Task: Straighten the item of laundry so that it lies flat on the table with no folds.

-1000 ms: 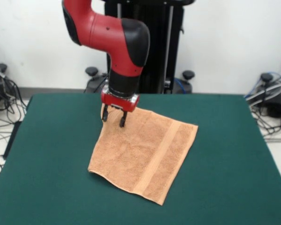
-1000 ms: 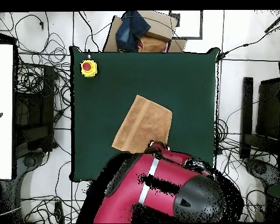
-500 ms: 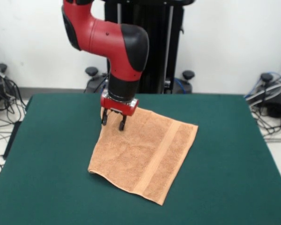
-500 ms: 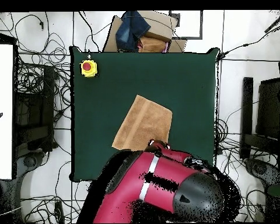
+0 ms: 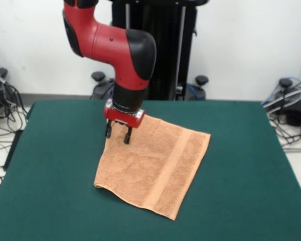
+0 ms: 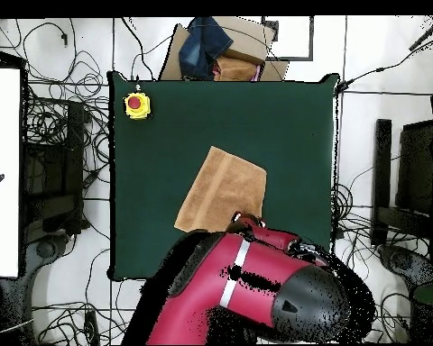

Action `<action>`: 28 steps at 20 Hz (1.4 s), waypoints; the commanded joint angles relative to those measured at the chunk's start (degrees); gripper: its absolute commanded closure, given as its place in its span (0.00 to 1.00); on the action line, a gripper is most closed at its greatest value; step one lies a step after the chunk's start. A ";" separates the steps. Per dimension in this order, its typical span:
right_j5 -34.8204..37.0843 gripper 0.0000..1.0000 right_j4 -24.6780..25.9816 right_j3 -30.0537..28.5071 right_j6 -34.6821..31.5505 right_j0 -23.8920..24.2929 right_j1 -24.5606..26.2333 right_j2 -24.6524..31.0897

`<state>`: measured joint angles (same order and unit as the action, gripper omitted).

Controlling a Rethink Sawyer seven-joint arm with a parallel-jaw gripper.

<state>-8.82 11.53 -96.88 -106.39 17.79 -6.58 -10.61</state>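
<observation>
The peach-orange towel [image 5: 155,163] lies skewed on the green table [image 5: 241,150], mostly flat, with one woven band showing near its right end. Its near-left edge looks slightly thick and raised. My gripper [image 5: 117,135] hangs from the red arm over the towel's far-left corner. It is open, with both fingertips at or just above the cloth and nothing held between them. From overhead, the towel [image 6: 222,189] sits near the middle of the table [image 6: 292,126], and the arm covers its corner nearest the base, hiding the gripper.
A yellow box with a red button [image 6: 137,104] stands at one table corner. A cardboard box with blue cloth [image 6: 222,50] lies beyond the far table edge. Cables cover the floor around the table.
The gripper has shifted a little left and down along the towel's far-left corner in the front view. The towel has barely moved.
</observation>
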 commanded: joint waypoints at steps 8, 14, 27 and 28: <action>6.48 0.00 0.03 10.35 -3.55 1.87 -0.28 7.86; 7.83 0.00 0.32 10.83 -3.34 1.94 -0.49 8.18; 0.46 0.00 -5.90 4.33 -12.74 -4.02 0.34 4.19; -0.52 0.00 -6.72 3.95 -13.53 -4.88 0.72 3.63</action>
<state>-4.40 10.68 -93.44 -106.39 17.70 -7.07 -9.64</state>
